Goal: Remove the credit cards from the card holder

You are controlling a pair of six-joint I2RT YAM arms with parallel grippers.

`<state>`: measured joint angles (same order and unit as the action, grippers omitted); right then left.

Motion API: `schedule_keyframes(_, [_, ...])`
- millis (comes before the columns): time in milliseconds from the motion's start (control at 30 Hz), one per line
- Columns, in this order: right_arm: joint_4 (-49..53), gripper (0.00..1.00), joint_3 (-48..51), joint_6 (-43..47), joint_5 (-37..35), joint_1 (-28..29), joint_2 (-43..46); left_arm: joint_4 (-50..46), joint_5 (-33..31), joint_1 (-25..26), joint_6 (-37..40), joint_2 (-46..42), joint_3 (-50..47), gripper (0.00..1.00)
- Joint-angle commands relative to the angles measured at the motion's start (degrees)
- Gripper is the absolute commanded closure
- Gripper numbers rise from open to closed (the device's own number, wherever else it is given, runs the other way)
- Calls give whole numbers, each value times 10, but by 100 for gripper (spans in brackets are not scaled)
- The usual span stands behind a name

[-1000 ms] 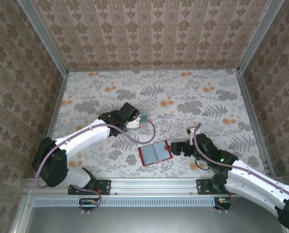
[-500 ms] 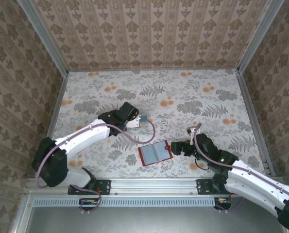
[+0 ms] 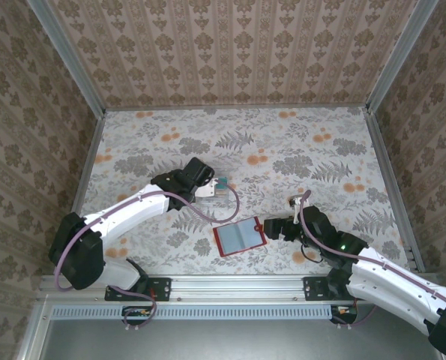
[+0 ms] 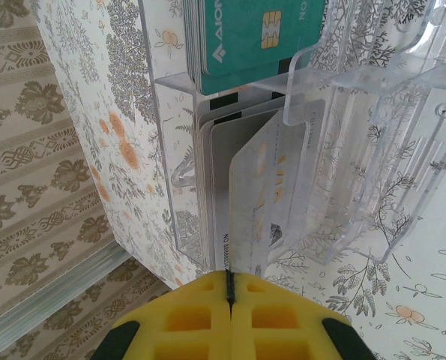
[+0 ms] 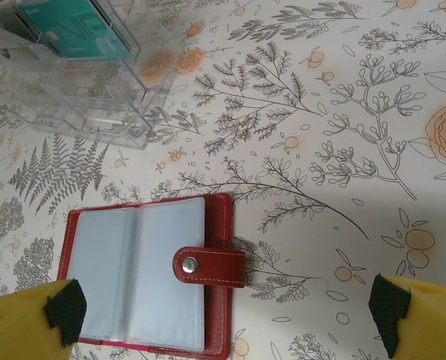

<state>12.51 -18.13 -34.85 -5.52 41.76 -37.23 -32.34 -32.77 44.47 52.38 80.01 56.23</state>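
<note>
Teal card lettered "AION", other print illegible

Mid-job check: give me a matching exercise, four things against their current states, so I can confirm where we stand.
Things:
1. left claw
2. right claw
3. card holder
4. teal card

States:
A. lying open on the table
B. standing in the clear tray
C. shut on a pale card
D. open wide

Pairs: 1-C, 2-D, 3-A, 4-B
</note>
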Motion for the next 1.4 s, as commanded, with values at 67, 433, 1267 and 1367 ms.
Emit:
schedule_keyframes(67, [-9, 0, 8, -2, 11, -4, -1, 18, 7, -9, 8, -4, -2, 100])
schedule_keyframes(433, [-8, 0, 9, -2, 13, -4, 1, 49, 23, -24, 10, -7, -37, 100])
schedule_keyframes(1267, [-10, 0, 10, -3, 13, -6, -2, 14, 22, -9, 9, -40, -15, 100])
schedule_keyframes(1367, [-12, 0, 10, -3, 14, -5, -4, 18, 48, -18, 24, -53, -24, 100])
